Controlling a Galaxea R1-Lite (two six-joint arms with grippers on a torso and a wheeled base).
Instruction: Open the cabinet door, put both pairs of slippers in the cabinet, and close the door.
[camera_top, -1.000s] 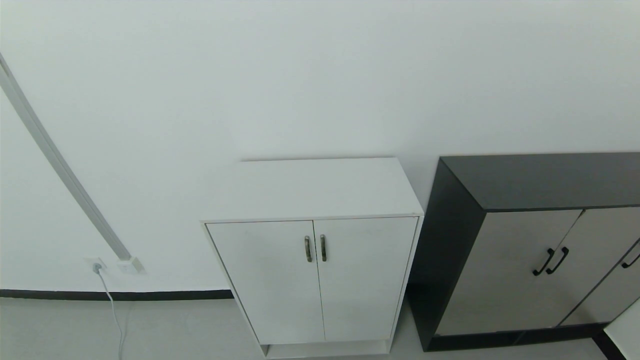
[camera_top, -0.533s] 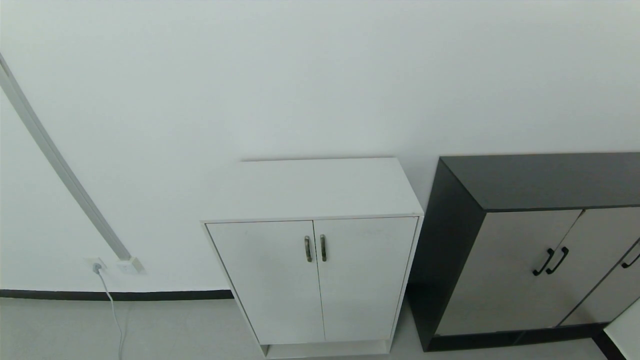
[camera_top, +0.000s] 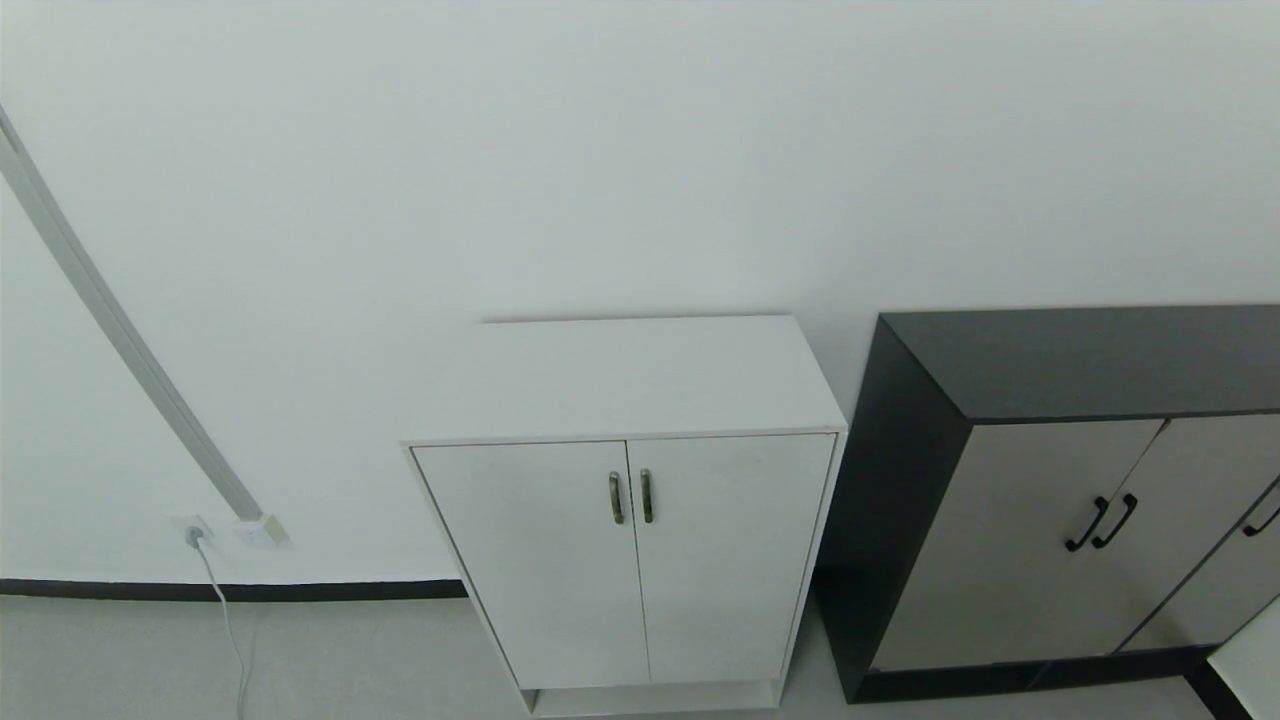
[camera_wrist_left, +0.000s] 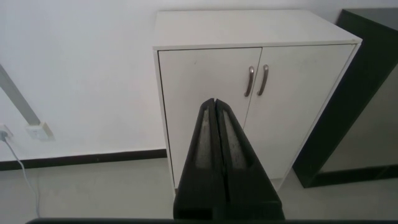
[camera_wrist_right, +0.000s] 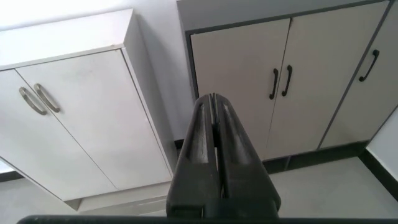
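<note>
A small white cabinet (camera_top: 630, 520) stands against the wall with both doors shut; two metal handles (camera_top: 631, 497) meet at its middle seam. In the left wrist view the white cabinet (camera_wrist_left: 205, 81) lies straight ahead, and my left gripper (camera_wrist_left: 215, 101) is shut with nothing in it, some way short of the doors. My right gripper (camera_wrist_right: 213, 97) is likewise shut and empty, held back from the floor-level gap between the white cabinet (camera_wrist_right: 81, 118) and the dark one.
A taller dark cabinet (camera_top: 1060, 500) with grey doors and black handles (camera_top: 1100, 522) stands right of the white one. A wall socket with a cable (camera_top: 200, 540) and a slanted conduit (camera_top: 110, 310) are on the left. Bare floor (camera_top: 300, 660) lies in front.
</note>
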